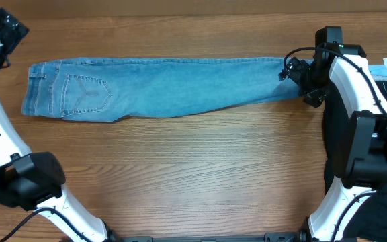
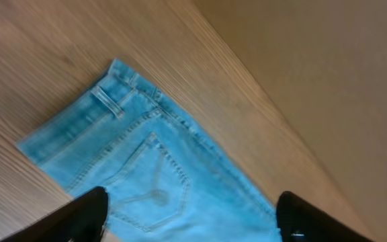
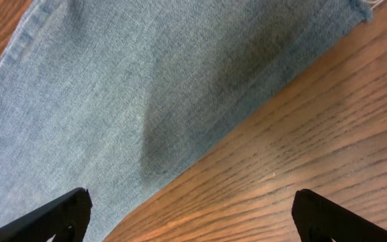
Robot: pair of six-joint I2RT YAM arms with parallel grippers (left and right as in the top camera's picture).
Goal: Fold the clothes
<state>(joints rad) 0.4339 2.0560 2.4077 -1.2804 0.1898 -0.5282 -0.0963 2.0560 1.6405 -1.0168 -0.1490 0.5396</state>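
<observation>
On the near side of the jeans [image 1: 180,84] there is only bare table [image 1: 193,175], with both arms reaching past it toward the far edge. The jeans lie flat in a long strip, one leg on top of the other. The waistband and back pocket [image 1: 86,93] are at the left end and the hems are at the right.

The right gripper [image 1: 294,70] sits at the hem end of the jeans. Its wrist view shows its fingers [image 3: 66,212] spread wide above the denim and its near edge, with nothing between them. Farther off, the left gripper [image 1: 2,30] hangs beyond the far corner of the waist end. It is also spread and empty, and looks down on the waistband and pocket.

The jeans are probably ready for an end-to-end fold, and the risks lie in the pickup:
- **Legs peeling apart:** a pinch at the hem that takes only the upper leg would leave the lower one behind as the end is lifted.
- **Crooked fold:** the near edge of the jeans bows outward around mid-leg, so hems carried straight over could land off the waistband.
- **Strip dragged or bunched:** with the waist end not pinned, pulling from the hem could slide the whole strip instead of folding it.
</observation>
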